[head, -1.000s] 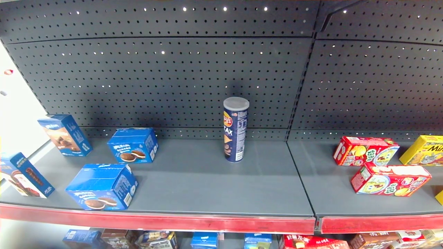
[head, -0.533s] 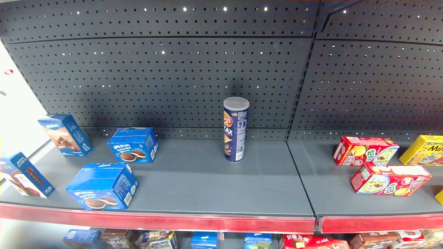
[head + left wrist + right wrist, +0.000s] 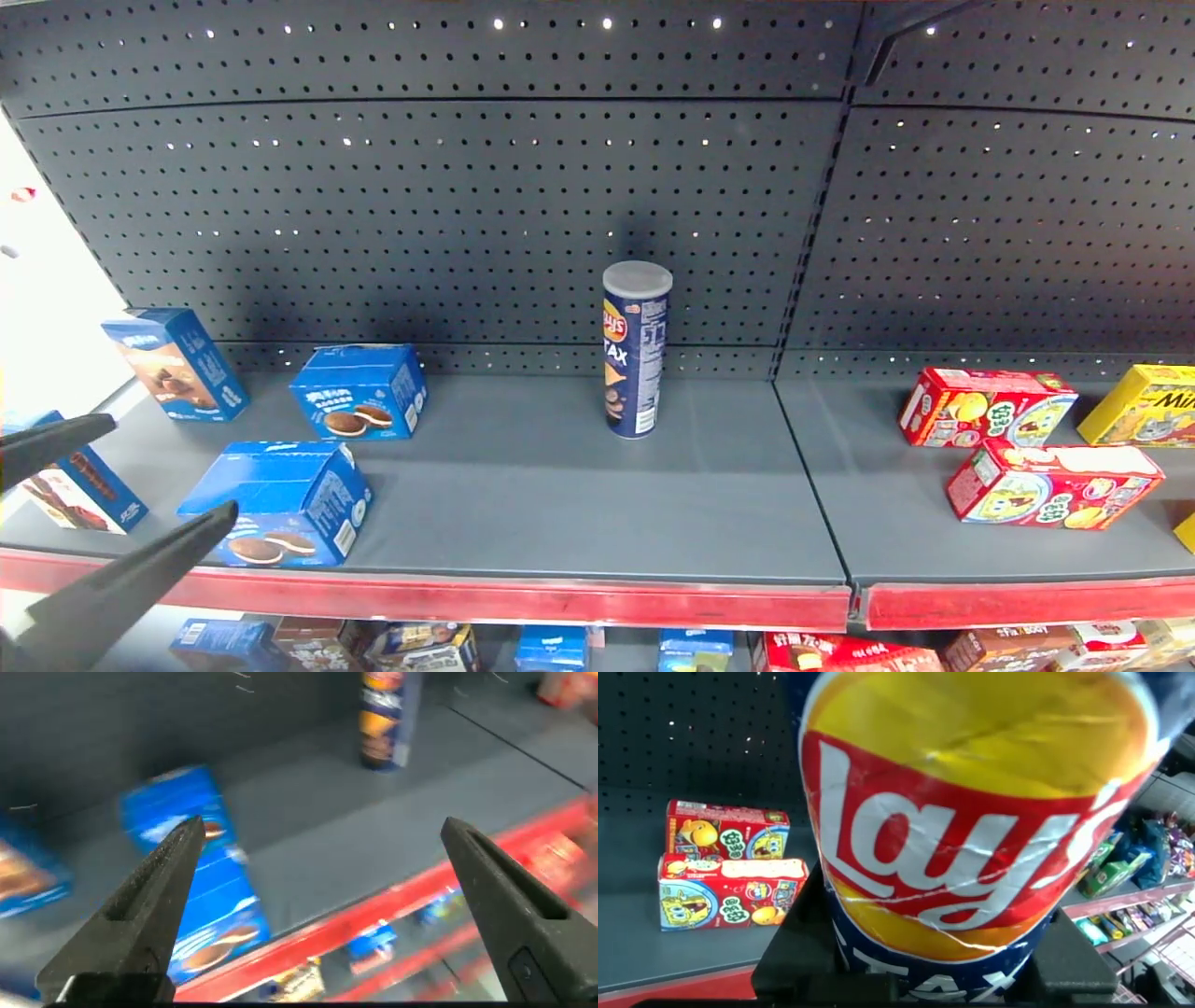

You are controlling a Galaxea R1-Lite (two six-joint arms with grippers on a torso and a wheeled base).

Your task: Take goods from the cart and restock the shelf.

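Chip can point(image 3: 971, 812) sits in the right gripper point(image 3: 924, 961), fingers clamped on its sides (red boxes point(image 3: 729, 873) lie on the shelf point(image 3: 560, 495) beyond). The left gripper point(image 3: 173, 465) hovers at the shelf's front-left, fingers wide, near a blue cookie box point(image 3: 280, 504). A second can point(image 3: 635, 350) stands upright mid-shelf.

We see a matt grey metal shelf point(image 3: 560, 504) and perforated back panel point(image 3: 420, 215); its red edge strip point(image 3: 523, 602) looks glossy; the chip can point(image 3: 971, 859) wears a glossy, creased wrap; the front blue box point(image 3: 280, 499) looks like smooth cardboard.

Even light; glare far L; edges bowed.
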